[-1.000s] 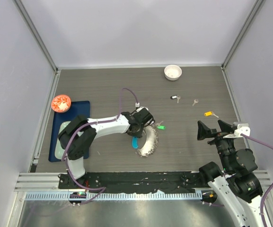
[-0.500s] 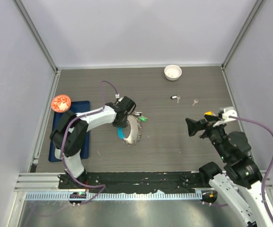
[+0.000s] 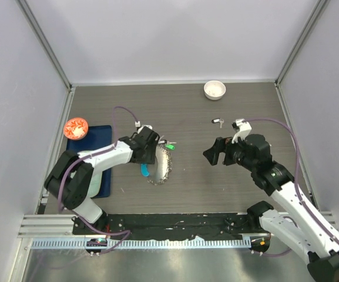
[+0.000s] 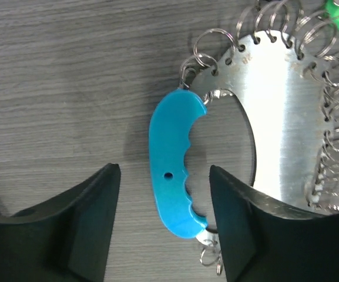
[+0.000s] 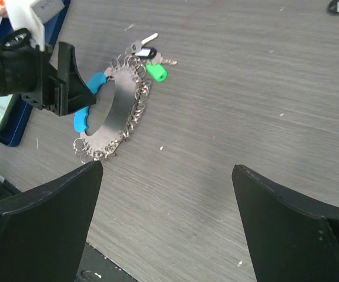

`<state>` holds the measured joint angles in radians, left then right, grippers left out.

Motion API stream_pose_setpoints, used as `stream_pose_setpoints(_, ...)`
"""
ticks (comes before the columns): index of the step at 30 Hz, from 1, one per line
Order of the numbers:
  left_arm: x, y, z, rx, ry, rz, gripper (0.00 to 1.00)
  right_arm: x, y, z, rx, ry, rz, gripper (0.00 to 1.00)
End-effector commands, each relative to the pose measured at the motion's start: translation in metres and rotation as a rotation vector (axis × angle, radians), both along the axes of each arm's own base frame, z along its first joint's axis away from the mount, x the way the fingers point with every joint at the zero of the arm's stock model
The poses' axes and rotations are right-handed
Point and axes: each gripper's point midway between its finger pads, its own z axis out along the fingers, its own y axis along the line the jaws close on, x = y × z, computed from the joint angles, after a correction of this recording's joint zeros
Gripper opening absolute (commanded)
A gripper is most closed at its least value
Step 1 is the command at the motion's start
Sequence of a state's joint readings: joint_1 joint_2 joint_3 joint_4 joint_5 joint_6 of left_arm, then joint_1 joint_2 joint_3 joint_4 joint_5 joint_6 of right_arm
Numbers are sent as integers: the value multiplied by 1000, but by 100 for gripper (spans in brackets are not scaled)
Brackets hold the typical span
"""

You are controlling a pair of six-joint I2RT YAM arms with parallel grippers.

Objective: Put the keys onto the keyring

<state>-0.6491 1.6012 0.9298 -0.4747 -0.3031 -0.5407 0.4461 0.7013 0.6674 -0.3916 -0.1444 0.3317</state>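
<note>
Both pairs of jaws stand apart and hold nothing. Left gripper straddles the blue segment of the keyring, with table showing on either side of that piece. Right gripper hangs at its widest over bare wood, well to the right of the ring.

Only the left wrist view shows those gaps beside the blue piece; from above, the arm covers them. The right wrist view best picks out the cluster touching the ring's far edge: one green-tagged key, one black-tagged key, and what look like two plain silver blades, though they are small.

From above, a second black-tagged key lies apart on the table, near one white bowl.
</note>
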Motion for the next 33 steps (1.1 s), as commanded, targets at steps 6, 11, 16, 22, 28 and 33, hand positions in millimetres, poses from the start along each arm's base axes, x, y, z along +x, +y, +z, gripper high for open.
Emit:
stream_pose_setpoints(6, -13, -52, 51, -200, -150, -120, 78, 9, 37, -25, 146, 58, 35, 99)
stream_pose_setpoints(11, -20, -88, 48, -239, -151, -220, 80, 0, 45, -44, 125, 91, 51, 100)
stream_pose_setpoints(16, -24, -103, 19, -180, -86, -296, 81, 3, 57, -49, 128, 77, 78, 97)
stream_pose_setpoints(22, -64, -108, -17, -157, 45, -389, 75, 14, 70, -54, 108, 56, 115, 90)
stream_pose_setpoints(28, -94, -88, -10, -172, 51, -422, 71, 23, 89, -61, 48, 16, 213, 82)
stream_pose_setpoints(33, -59, -68, 47, -149, -224, -344, 76, 30, 107, -87, -28, 32, 317, 73)
